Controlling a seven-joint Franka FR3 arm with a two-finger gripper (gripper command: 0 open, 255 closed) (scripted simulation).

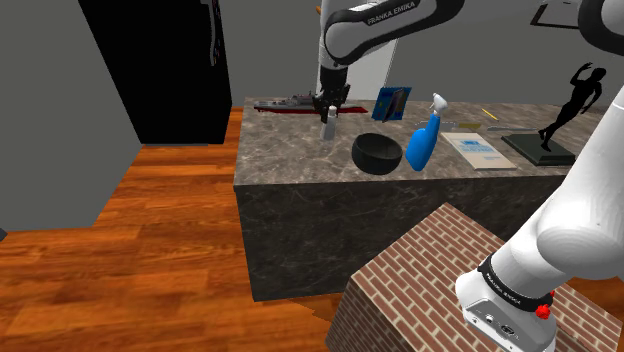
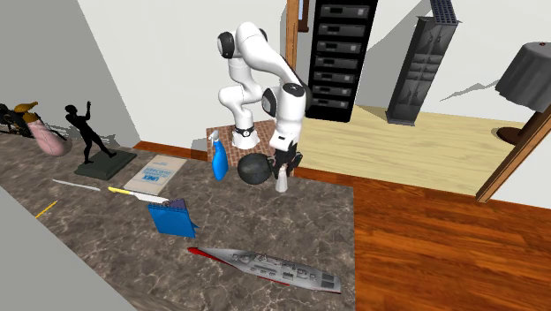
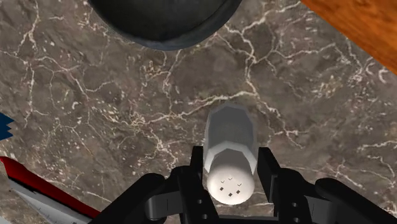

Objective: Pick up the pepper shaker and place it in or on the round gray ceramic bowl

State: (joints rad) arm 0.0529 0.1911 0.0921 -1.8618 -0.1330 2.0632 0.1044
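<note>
Pepper shaker (image 1: 328,124) is standing upright on the tabletop (image 1: 290,155) near the dark bowl (image 1: 378,152), cap up and long axis vertical. The gripper (image 3: 231,168) is right on top, fingers (image 3: 272,177) pinching it near the cap. I'd lift dead straight and clear the rim before swinging over, keeping it vertical.

1. The pepper shaker (image 3: 230,149) is shown as a pale grey, faceted cylinder with a rounded cap pierced by a few small dark holes. It is held upright, clasped on both sides by the fingers of the gripper (image 3: 230,177), low over the dark marbled table (image 3: 95,114).
2. The bowl (image 1: 377,152) is seen as round and dark grey, nearly black. It is set on the table by its edge, near the shaker but apart from it.
</note>
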